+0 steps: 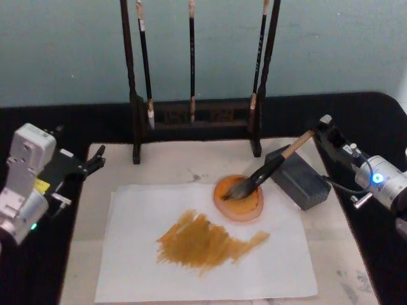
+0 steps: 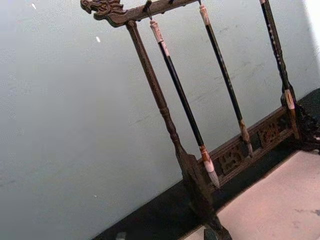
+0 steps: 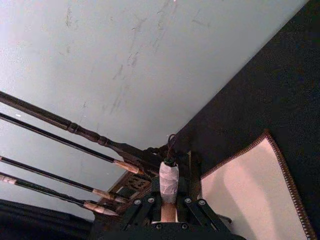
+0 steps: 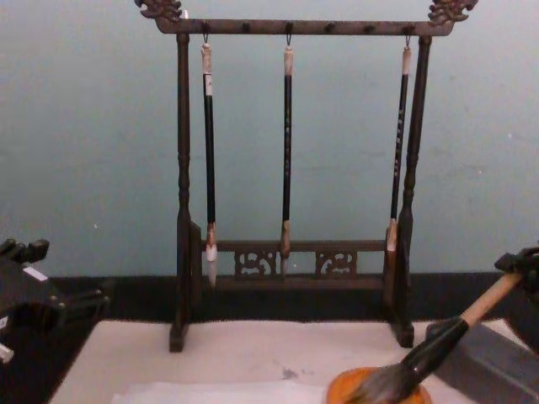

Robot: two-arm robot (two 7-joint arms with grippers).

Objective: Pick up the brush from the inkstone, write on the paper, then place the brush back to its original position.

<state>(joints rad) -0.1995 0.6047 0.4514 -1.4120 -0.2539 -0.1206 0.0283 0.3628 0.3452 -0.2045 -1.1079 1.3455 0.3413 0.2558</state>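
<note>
The brush (image 1: 270,166) lies tilted, its grey-brown tuft (image 4: 383,385) resting in a round orange dish (image 1: 238,200). Its tan handle rises over the dark grey inkstone block (image 1: 299,179). My right gripper (image 1: 319,131) is shut on the handle's pale end (image 3: 169,179), as the right wrist view shows between the fingers (image 3: 192,206). The paper (image 1: 140,267) lies in front with a wide ochre-brown brushed patch (image 1: 203,241). My left gripper (image 1: 95,160) is parked at the mat's left edge, open and holding nothing.
A dark wooden brush rack (image 1: 191,117) stands at the back of the beige mat (image 1: 172,165), with three slim black-handled brushes (image 4: 287,151) hanging from it. The black table surrounds the mat. A pale blue-green wall is behind.
</note>
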